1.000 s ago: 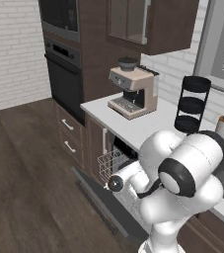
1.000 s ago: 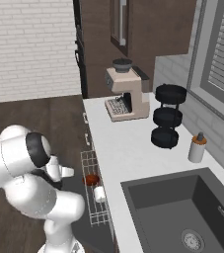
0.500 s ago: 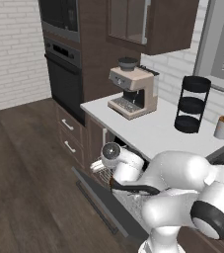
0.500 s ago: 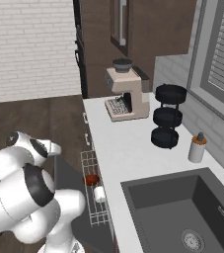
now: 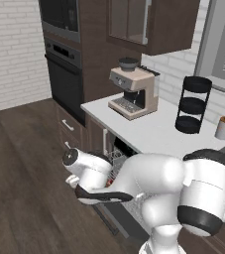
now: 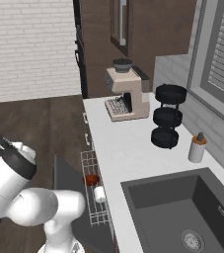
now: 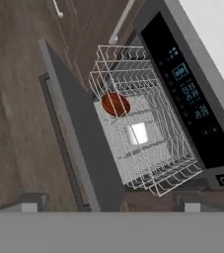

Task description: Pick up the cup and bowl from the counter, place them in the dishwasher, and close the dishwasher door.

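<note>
Left base view: my arm has swung down from the counter (image 5: 148, 131) toward nine o'clock. Right base view: bowl (image 6: 91, 179) and cup (image 6: 100, 193) sit in the rack. Hand view: my gripper (image 7: 106, 207) hangs open and empty over the dishwasher, its door on the left; closing it remains.

Bowl (image 7: 115, 104) glossy red-brown, cup (image 7: 137, 133) white-grey, both in a white wire rack (image 7: 148, 163). Dishwasher door (image 7: 79, 133) dark grey inside; control strip (image 7: 190, 94) black with small blue-lit marks. Counter (image 6: 128, 148) pale grey-white, sink (image 6: 182, 212) dark grey. Coffee machine (image 5: 132, 92) beige, tiered stand (image 5: 193, 104) black, floor (image 5: 20, 163) dark brown wood, wall (image 6: 29, 44) white brick.
</note>
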You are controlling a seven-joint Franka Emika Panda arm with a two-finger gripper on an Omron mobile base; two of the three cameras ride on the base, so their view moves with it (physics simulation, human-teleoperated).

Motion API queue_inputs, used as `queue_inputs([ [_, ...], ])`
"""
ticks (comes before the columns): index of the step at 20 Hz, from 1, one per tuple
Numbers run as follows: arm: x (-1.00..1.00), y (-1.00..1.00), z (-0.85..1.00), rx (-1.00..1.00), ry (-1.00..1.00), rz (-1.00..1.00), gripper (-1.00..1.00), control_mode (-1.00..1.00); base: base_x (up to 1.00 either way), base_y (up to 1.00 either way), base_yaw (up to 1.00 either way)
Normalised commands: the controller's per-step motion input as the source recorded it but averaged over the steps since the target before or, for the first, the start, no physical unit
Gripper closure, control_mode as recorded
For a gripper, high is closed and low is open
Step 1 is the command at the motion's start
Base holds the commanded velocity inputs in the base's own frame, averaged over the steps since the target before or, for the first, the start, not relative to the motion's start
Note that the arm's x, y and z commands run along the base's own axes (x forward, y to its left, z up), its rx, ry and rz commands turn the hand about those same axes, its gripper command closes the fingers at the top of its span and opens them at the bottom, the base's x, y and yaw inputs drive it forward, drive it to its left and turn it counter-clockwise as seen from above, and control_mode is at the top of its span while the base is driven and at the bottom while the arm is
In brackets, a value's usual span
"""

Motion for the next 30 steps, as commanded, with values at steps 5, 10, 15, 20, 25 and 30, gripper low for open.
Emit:
queue_inputs([
  [5,-0.15,0.49,-0.64,-0.39,0.01,-0.27,-1.00,-1.00,0.00,0.00,0.00],
  [10,-0.01,0.29,-0.98,-0.39,-0.03,-0.24,-1.00,-1.00,0.00,0.00,0.00],
  [15,0.00,0.33,-0.94,-0.29,0.00,-0.19,-1.00,-1.00,0.00,0.00,0.00],
  [20,0.00,0.59,-0.76,-0.25,0.00,-0.10,-1.00,-1.00,0.00,0.00,0.00],
  [25,-0.23,0.86,-0.36,-0.27,-0.05,-0.06,-1.00,-1.00,0.00,0.00,0.00],
  [30,-0.40,0.95,0.05,-0.22,-0.09,-0.05,-1.00,-1.00,0.00,0.00,0.00],
])
